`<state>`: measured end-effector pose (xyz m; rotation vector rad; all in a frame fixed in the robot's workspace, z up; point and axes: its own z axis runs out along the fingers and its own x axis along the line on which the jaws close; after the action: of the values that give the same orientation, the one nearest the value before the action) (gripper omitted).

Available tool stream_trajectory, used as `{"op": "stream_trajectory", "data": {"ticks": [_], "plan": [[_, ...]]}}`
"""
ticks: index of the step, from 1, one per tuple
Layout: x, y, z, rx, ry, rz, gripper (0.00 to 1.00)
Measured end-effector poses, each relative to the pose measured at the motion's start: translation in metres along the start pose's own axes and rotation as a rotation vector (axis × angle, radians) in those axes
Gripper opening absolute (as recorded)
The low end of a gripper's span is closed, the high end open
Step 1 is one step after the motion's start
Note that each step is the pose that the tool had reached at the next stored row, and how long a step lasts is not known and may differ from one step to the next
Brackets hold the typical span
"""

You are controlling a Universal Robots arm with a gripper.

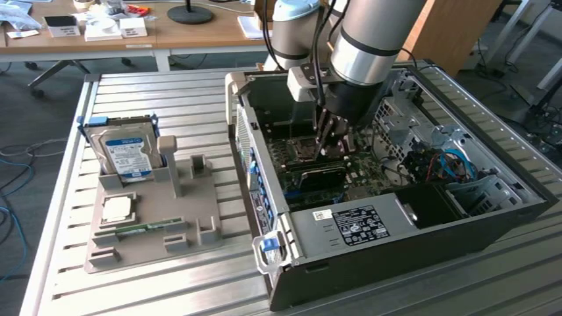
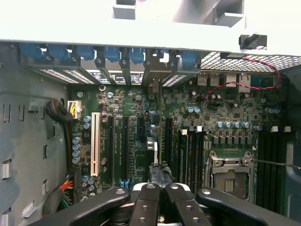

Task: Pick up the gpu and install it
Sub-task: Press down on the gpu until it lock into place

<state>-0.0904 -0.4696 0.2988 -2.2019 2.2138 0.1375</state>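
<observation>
The gpu (image 2: 155, 141) stands edge-on in a motherboard slot inside the open computer case (image 1: 491, 197). Its silver bracket sits among the rear slot covers and a black block shows at its near end. In the exterior view it is a dark card (image 1: 318, 172) lying low on the board. My gripper (image 1: 333, 146) reaches down into the case right above that card. In the wrist view, the gripper (image 2: 160, 186) is shut, its black fingers (image 2: 146, 202) pressed together over the card's top edge. I cannot tell whether they touch it.
A grey parts holder (image 1: 197, 224) lies to the exterior view's left of the case, carrying a silver hard drive (image 1: 127, 153), a processor (image 1: 117, 209) and a memory stick (image 1: 145, 228). An open processor socket (image 2: 230, 175) and the case walls hem in the gripper.
</observation>
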Motion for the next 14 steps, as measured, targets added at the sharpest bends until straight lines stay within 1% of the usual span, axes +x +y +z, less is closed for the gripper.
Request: {"op": "stream_trajectory", "data": {"ticks": [5, 8, 10, 11, 12, 14], "plan": [[-0.0001, 0.0000, 0.0000, 0.0000, 0.0000, 0.000, 0.11], [-0.0023, 0.0000, 0.0005, 0.0000, -0.0008, 0.000, 0.11], [-0.0041, -0.0001, 0.0011, 0.0000, -0.0044, 0.000, 0.11], [-0.0044, -0.0001, 0.0014, 0.0000, -0.0082, -0.001, 0.11], [-0.0046, -0.0001, 0.0023, 0.0001, -0.0106, -0.001, 0.11], [-0.0046, -0.0003, 0.0056, -0.0001, -0.0106, -0.001, 0.11]]}}
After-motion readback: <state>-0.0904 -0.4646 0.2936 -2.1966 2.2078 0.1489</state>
